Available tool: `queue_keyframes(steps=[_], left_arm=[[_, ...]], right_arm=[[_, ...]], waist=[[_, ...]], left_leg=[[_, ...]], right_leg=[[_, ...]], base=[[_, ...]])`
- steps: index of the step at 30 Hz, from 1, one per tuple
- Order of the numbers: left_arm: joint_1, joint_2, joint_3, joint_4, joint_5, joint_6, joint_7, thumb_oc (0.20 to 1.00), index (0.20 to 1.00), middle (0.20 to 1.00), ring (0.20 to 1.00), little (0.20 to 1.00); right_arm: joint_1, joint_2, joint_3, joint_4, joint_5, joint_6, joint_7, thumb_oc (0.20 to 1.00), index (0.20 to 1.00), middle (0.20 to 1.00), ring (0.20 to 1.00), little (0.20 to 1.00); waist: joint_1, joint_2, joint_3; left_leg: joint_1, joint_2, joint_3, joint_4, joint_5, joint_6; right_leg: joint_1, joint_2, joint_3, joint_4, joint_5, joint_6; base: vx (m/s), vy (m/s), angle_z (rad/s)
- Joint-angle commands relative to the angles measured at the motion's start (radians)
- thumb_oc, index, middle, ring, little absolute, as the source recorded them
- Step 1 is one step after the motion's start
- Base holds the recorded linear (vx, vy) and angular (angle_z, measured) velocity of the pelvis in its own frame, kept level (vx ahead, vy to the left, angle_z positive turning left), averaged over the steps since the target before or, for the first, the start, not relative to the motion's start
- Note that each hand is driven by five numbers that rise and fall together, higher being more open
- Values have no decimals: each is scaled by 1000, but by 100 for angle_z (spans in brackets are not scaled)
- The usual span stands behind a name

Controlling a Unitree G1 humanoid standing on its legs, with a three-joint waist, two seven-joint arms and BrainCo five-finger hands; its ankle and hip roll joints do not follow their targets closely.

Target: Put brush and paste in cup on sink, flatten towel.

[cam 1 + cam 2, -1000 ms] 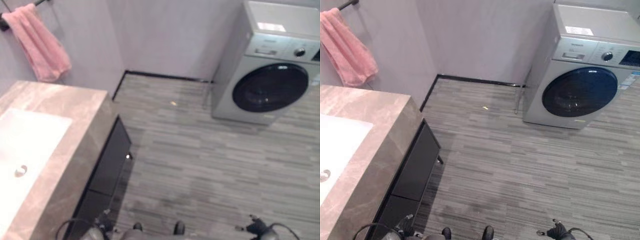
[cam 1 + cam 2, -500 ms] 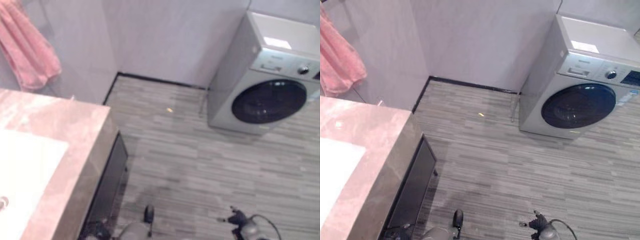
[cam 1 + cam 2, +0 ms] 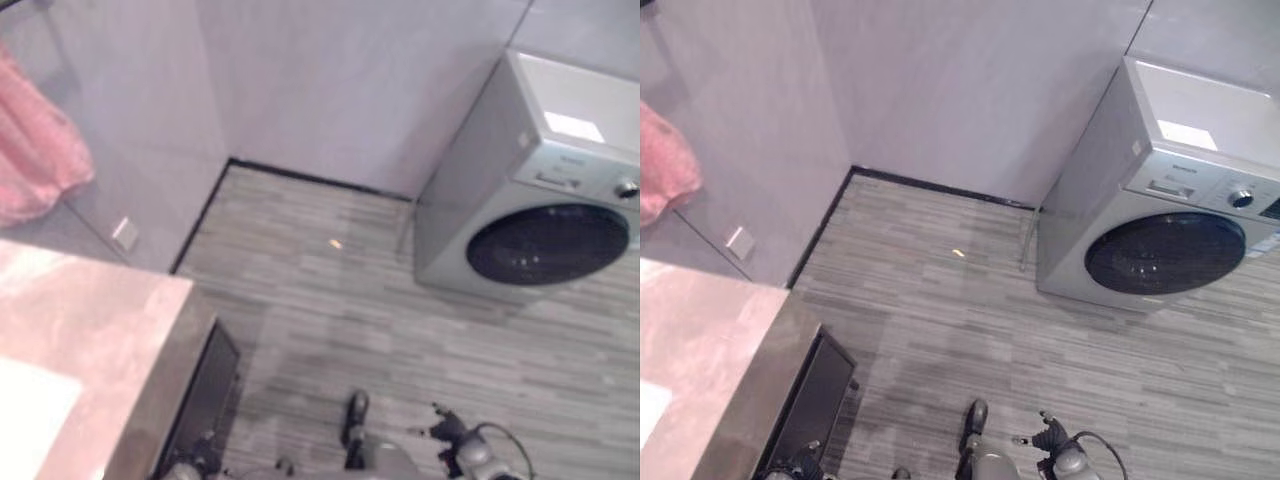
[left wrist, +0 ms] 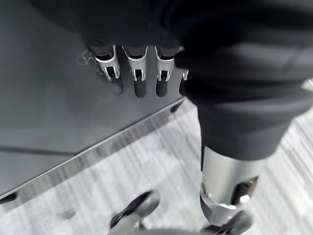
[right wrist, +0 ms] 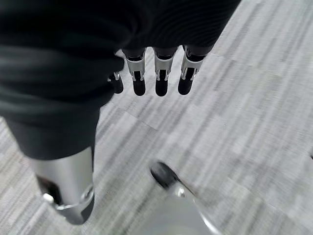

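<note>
A: Where was the task's work area relative to the hands?

B: The stone counter (image 3: 90, 330) occupied the lower left of the left eye view, with a sliver of the white sink basin (image 3: 30, 420) at its lower-left edge. The pink towel (image 3: 40, 165) hung on the wall at the upper left, above and beyond the counter. Brush, paste and cup could not be located in these pictures.

A: State of the hands?

B: The left hand (image 4: 137, 73) hung with fingers straight and relaxed, holding nothing, in front of the dark cabinet front (image 4: 54, 112) below the counter. The right hand (image 5: 156, 73) hung the same way, fingers straight and empty, over the grey plank floor (image 5: 244, 122).

A: Which hand was nearer the task's things?

B: The left, judged by position: it sat just beside the cabinet, whereas the right was out over open floor, toward the washing machine (image 3: 1170, 230) at the right of the frame.

A: What did the coming move turn on?

B: Direction. Counter and towel lay up and to the left of both hands, well apart from them. The towel's long axis ran vertically down the wall. Probably the body needed to face left and the arms to rise above counter height before any reach was possible.
</note>
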Motion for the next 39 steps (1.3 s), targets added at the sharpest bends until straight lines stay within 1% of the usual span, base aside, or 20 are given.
queue_keyframes(steps=[1, 2, 4, 5, 7, 8, 9, 13, 15, 16, 19, 20, 21, 23, 26, 28, 29, 30, 35, 39], left_arm=[[-47, 58, 7, -20, 0, -2, 12, 1000, 1000, 1000, 1000, 1000], [-63, 64, -14, -35, 18, -1, 13, 1000, 1000, 1000, 1000, 1000], [-76, 64, -24, -49, 24, 0, 13, 1000, 1000, 1000, 1000, 1000], [-83, 65, -36, -72, 42, -7, 10, 1000, 1000, 1000, 1000, 1000], [-72, 65, -27, -79, 45, -11, 19, 1000, 1000, 1000, 1000, 1000], [-51, 57, -18, -73, 50, -21, 26, 1000, 1000, 1000, 1000, 1000], [-41, 54, -12, -68, 51, -20, 26, 1000, 1000, 1000, 1000, 1000], [-24, 49, -3, -48, 54, -26, 41, 1000, 1000, 1000, 1000, 1000], [-4, 57, 14, -47, 59, -26, 59, 1000, 1000, 1000, 1000, 1000], [-4, 61, 16, -45, 59, -27, 60, 1000, 1000, 1000, 1000, 1000], [3, 73, 17, -60, 39, -23, 63, 1000, 1000, 1000, 1000, 1000], [3, 73, 17, -60, 39, -23, 63, 1000, 1000, 1000, 1000, 1000], [-2, 88, 13, -93, 28, -25, 67, 1000, 1000, 1000, 1000, 1000], [-8, 91, 3, -101, 33, -23, 66, 1000, 1000, 1000, 1000, 1000], [-27, 104, 10, -114, 5, -31, 82, 1000, 1000, 1000, 1000, 1000], [-48, 99, -6, -105, 8, -39, 85, 1000, 1000, 1000, 1000, 1000], [-73, 97, -16, -93, 14, -44, 86, 1000, 1000, 1000, 1000, 1000], [-89, 93, -36, -92, 21, -52, 83, 1000, 1000, 1000, 1000, 1000], [-83, 91, -31, -99, 4, -49, 92, 1000, 1000, 1000, 1000, 1000], [-96, 89, -36, -103, 0, -53, 95, 1000, 1000, 1000, 1000, 1000]], right_arm=[[-4, -74, 24, -66, 5, -20, -23, 1000, 1000, 1000, 1000, 1000], [-14, -100, 20, -87, 11, -21, -39, 1000, 1000, 1000, 1000, 1000], [-18, -106, 14, -92, 19, -21, -38, 1000, 1000, 1000, 1000, 1000], [-32, -126, 14, -109, 1, -18, -42, 1000, 1000, 1000, 1000, 1000], [-29, -132, 6, -123, 3, -20, -43, 1000, 1000, 1000, 1000, 1000], [-32, -137, 19, -143, -12, -33, -45, 1000, 1000, 1000, 1000, 1000], [-32, -138, 27, -145, -28, -35, -45, 1000, 1000, 1000, 1000, 1000], [-61, -127, 46, -146, -51, -37, -41, 1000, 1000, 1000, 1000, 1000], [-77, -97, 62, -161, -49, -47, -37, 1000, 1000, 1000, 1000, 1000], [-80, -85, 62, -160, -48, -50, -39, 1000, 1000, 1000, 1000, 1000], [-78, -64, 57, -165, -37, -46, -39, 1000, 1000, 1000, 1000, 1000], [-78, -64, 57, -165, -37, -46, -39, 1000, 1000, 1000, 1000, 1000], [-77, -62, 69, -179, -45, -46, -32, 1000, 1000, 1000, 1000, 1000], [-76, -64, 69, -186, -47, -47, -40, 1000, 1000, 1000, 1000, 1000], [-60, -54, 89, -199, -42, -52, -21, 1000, 1000, 1000, 1000, 1000], [-59, -57, 100, -210, -37, -52, -20, 1000, 1000, 1000, 1000, 1000], [-48, -66, 102, -217, -38, -54, -22, 1000, 1000, 1000, 1000, 1000], [-35, -68, 105, -214, -57, -48, -18, 1000, 1000, 1000, 1000, 1000], [-18, -86, 117, -203, -90, -54, -5, 1000, 1000, 1000, 1000, 1000], [-34, -104, 116, -185, -87, -57, -12, 1000, 1000, 1000, 1000, 1000]], waist=[[23, -27, 33], [22, -36, 55], [33, -33, 71], [36, -21, 61], [38, -16, 52], [50, -1, 35], [60, 2, 28], [77, -4, 19], [100, -28, -3], [101, -36, -3], [93, -49, 25], [91, -49, 23], [81, -36, 51], [79, -31, 57], [82, -8, 42], [70, -4, 41], [50, -6, 37], [51, -16, 41], [37, -47, -13], [23, -54, -16]], left_leg=[[-249, 81, 67, 410, 221, 33], [-295, 100, 134, 456, 211, 27], [-327, 85, 135, 464, 179, 24], [-390, -12, 169, 299, 126, 33], [-369, -32, 172, 174, 101, 41], [-382, -57, 158, -75, 187, 30], [-383, -61, 135, -156, 232, 22], [-411, -70, 104, -209, 304, 13], [-403, -96, 83, -124, 270, 62], [-395, -106, 76, -99, 250, 78], [-328, -156, 47, -38, 170, 147], [-331, -157, 46, -39, 172, 147], [-277, -166, 13, -35, 151, 169], [-266, -168, 1, -8, 132, 178], [-192, -115, -64, -56, 142, 146], [-178, -111, -127, -28, 137, 125], [-195, -120, -176, 19, 128, 117], [-173, -111, -205, 26, 105, 103], [-139, -28, -252, -95, 176, 30], [-170, 15, -212, -159, 214, 4]], right_leg=[[99, 26, -34, 4, -95, 43], [119, 19, -67, -13, -101, 44], [132, 19, -73, -30, -98, 49], [149, 2, -100, -95, -67, 74], [157, -4, -96, -97, -72, 92], [188, 13, -103, -124, -90, 100], [212, 18, -102, -129, -102, 96], [266, 23, -114, -115, -136, 82], [281, -14, -106, -14, -185, 100], [258, -35, -98, 68, -165, 108], [158, -127, -53, 454, 53, 154], [155, -128, -54, 457, 52, 153], [71, -129, -15, 637, 68, 151], [31, -118, 10, 674, 56, 148], [10, -97, -46, 325, -66, 108], [7, -48, 109, 116, -50, 110], [-6, -36, 261, 13, 0, 120], [7, -42, 266, 20, 13, 143], [98, -35, 31, -24, -54, 119], [109, -43, -70, -33, -80, 107]], base=[[306, -376, 32], [337, -388, 22], [194, -60, 46], [341, 62, 45], [380, 66, 24], [416, 52, 20], [528, 58, 8], [402, 55, -15], [741, 238, -50], [497, 263, -36], [425, 304, -8], [386, 247, 31], [220, 131, 56], [333, 120, 87], [438, -10, 86], [330, -151, 97], [426, -249, 111], [419, -274, 163], [385, -374, 166], [105, -212, 114]])
